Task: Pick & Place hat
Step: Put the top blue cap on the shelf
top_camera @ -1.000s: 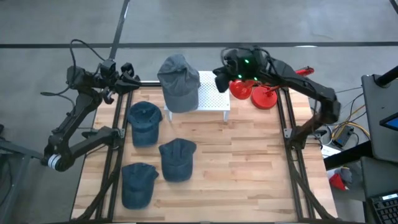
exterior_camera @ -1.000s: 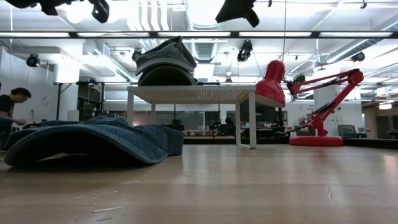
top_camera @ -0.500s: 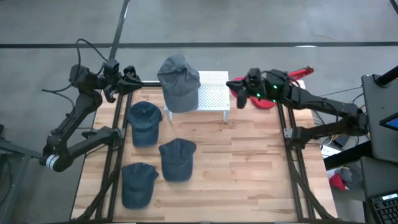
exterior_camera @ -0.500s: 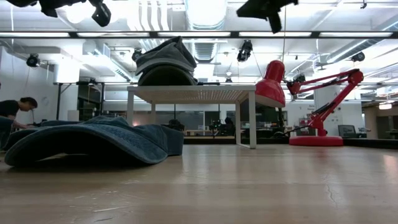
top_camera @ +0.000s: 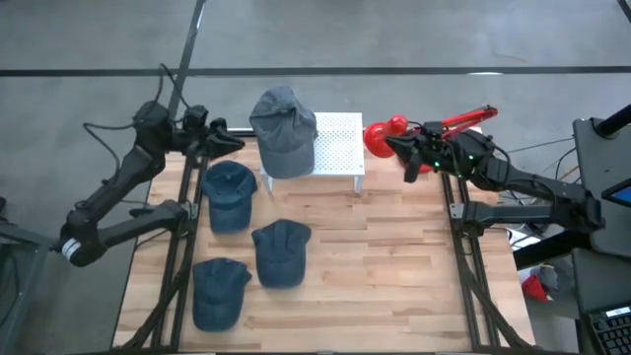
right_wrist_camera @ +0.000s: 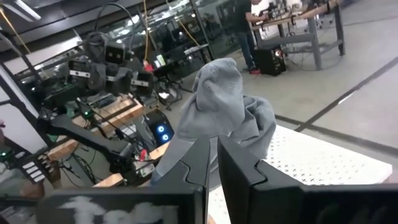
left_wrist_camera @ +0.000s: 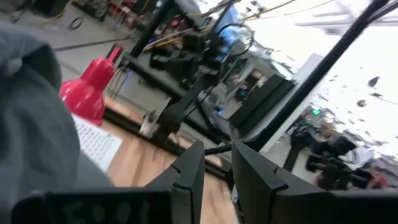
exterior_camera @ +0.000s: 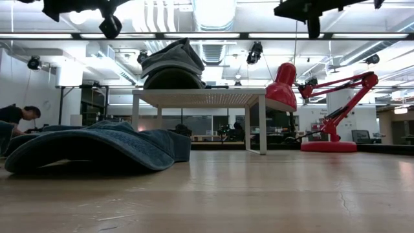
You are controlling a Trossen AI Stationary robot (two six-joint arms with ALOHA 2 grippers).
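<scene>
From above, the grey hat [top_camera: 284, 130] sits on the white rack [top_camera: 337, 144] at the tabletop's [top_camera: 394, 256] 12 o'clock, seemingly its drop spot, with three blue hats [top_camera: 281, 252] waiting lower left. The right jaws [top_camera: 407, 158] hover at its 3 o'clock, the left jaws [top_camera: 219, 140] at its 9 o'clock. Wrist views show both narrowed, holding nothing

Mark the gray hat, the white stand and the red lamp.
gray hat [top_camera: 284, 130], high view, on its crown.
white stand [top_camera: 340, 150], high view, on its bare perforated top.
red lamp [exterior_camera: 283, 85], low view, on its shade.
</scene>
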